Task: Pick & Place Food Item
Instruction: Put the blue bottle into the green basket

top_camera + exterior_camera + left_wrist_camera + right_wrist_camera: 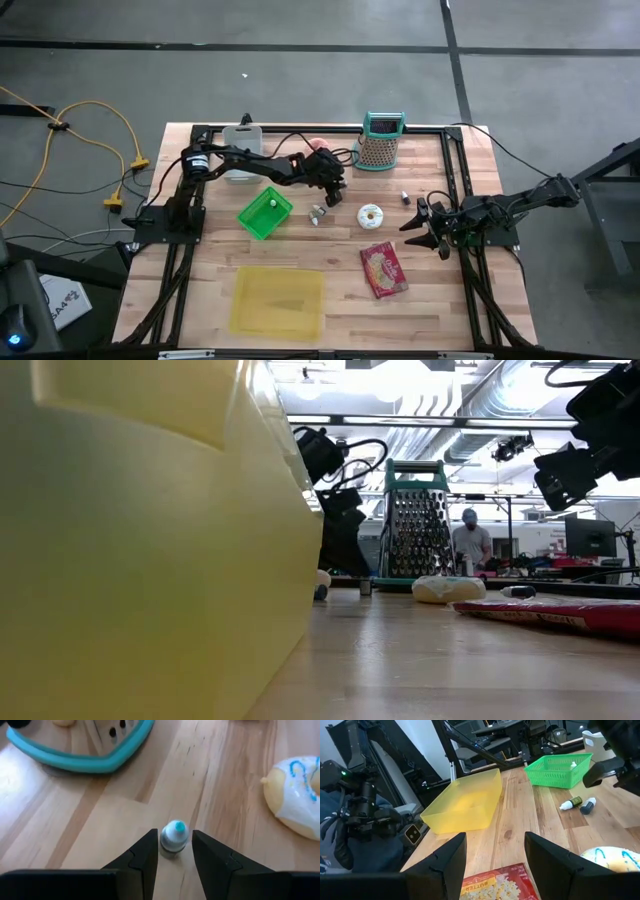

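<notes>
A small bottle (174, 836) with a white, blue-tipped cap and a dark body stands upright on the wooden table (330, 250). It also shows in the low view, small bottle (321, 587). My left gripper (175, 851) reaches out past the green basket (265, 213), slanting down, open, one finger close on each side of that bottle. The iced donut (297, 795) lies just beyond, and a red popcorn pack (383, 268) lies nearer the front. My right gripper (495, 865) waits open at the table's right side (432, 228). My left gripper has its fingertips (147, 852) close beside the bottle's cap and body, slanting down from the table's left. Whether either finger touches the bottle I cannot tell. The bottle stands on its base on the table.
A metal grater (380, 142) in a teal frame stands at the far edge, close ahead of my left gripper. Two more small bottles (580, 805) lie beside the basket. A yellow bin (278, 300) sits at the near left and a white container (240, 150) at the far left.
</notes>
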### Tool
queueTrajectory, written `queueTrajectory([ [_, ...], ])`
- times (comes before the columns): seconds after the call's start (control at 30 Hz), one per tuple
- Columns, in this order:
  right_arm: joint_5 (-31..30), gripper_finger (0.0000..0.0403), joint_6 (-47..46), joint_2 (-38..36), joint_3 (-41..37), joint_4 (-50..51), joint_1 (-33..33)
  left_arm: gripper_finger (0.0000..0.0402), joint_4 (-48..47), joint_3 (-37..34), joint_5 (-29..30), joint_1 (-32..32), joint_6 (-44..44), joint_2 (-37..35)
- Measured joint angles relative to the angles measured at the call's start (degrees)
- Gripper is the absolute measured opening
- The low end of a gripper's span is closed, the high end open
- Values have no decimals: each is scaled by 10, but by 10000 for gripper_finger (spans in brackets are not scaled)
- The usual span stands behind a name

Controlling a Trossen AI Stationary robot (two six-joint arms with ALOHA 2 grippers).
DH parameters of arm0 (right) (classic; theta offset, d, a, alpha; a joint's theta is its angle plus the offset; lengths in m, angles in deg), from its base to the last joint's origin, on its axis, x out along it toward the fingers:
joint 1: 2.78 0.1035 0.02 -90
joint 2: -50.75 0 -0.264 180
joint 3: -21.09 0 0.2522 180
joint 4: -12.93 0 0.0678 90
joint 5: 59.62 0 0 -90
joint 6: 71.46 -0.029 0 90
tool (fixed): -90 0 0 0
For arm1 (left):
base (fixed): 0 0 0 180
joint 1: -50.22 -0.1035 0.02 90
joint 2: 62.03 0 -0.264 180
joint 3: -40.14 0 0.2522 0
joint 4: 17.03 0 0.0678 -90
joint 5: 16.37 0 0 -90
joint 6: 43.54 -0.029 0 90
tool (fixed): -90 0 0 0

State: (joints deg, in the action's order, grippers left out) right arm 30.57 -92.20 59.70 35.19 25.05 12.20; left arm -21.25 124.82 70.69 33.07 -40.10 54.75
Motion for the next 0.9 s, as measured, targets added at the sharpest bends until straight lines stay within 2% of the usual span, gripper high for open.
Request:
queueTrajectory([
  [0.47,0,188,0,0,0,-1,0,115,19,0,-6,0,-4,4],
  [0.9,0,188,0,0,0,-1,0,78,19,0,-4,0,-6,4],
])
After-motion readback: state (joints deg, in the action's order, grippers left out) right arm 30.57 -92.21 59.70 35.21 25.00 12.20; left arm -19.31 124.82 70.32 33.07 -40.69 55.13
